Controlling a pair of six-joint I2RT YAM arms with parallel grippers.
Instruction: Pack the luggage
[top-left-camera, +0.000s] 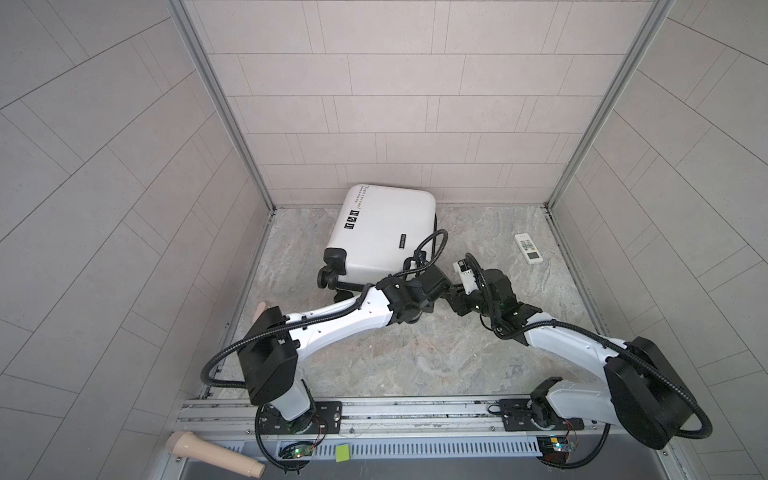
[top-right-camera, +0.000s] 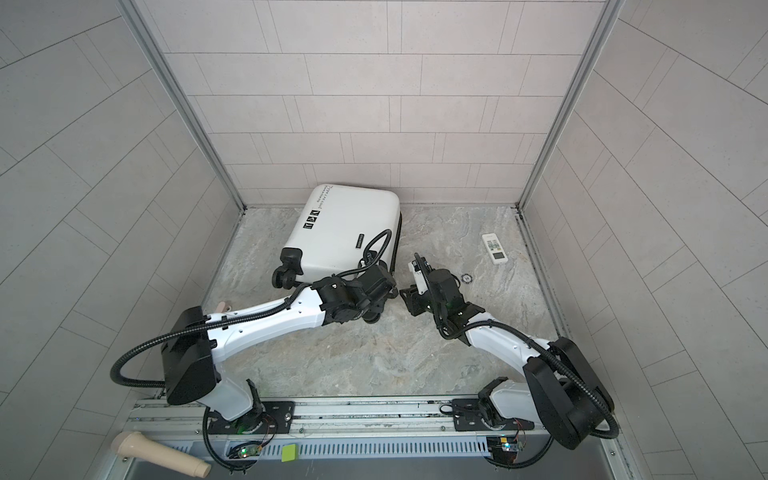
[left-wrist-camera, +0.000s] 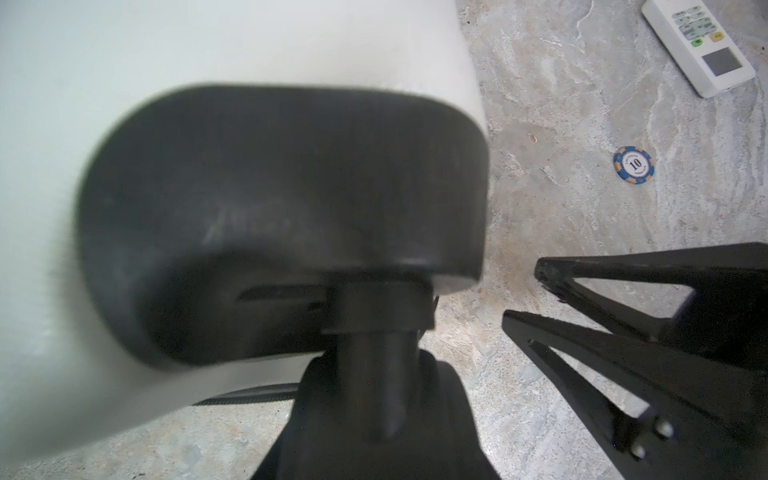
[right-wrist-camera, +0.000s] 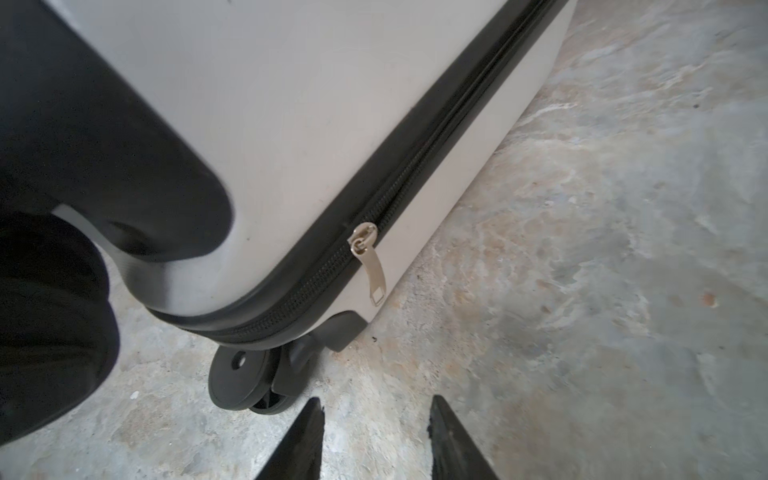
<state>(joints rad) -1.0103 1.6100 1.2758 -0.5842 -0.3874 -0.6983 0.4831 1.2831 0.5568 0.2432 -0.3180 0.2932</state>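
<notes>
The luggage (top-left-camera: 382, 232) (top-right-camera: 345, 228) lies shut on the stone floor by the back wall, white shell up, wheels toward the front. My left gripper (top-left-camera: 434, 277) (top-right-camera: 384, 284) is down at its near right corner. In the left wrist view the black wheel housing (left-wrist-camera: 291, 208) and wheel stem (left-wrist-camera: 382, 332) fill the frame, and my left fingers are hidden behind them. My right gripper (right-wrist-camera: 374, 409) (left-wrist-camera: 523, 293) stands open over bare floor, just short of the lower wheel (right-wrist-camera: 241, 378). The silver zipper pull (right-wrist-camera: 372, 270) hangs from the closed black zipper band (right-wrist-camera: 415, 166).
A white remote control (top-left-camera: 528, 248) (left-wrist-camera: 698, 45) lies at the right of the floor. A blue poker chip (left-wrist-camera: 634, 165) (top-right-camera: 466, 278) lies between it and the right arm. Tiled walls close in three sides. A beige handle (top-left-camera: 216, 453) and a green block (top-left-camera: 343, 452) sit on the front rail.
</notes>
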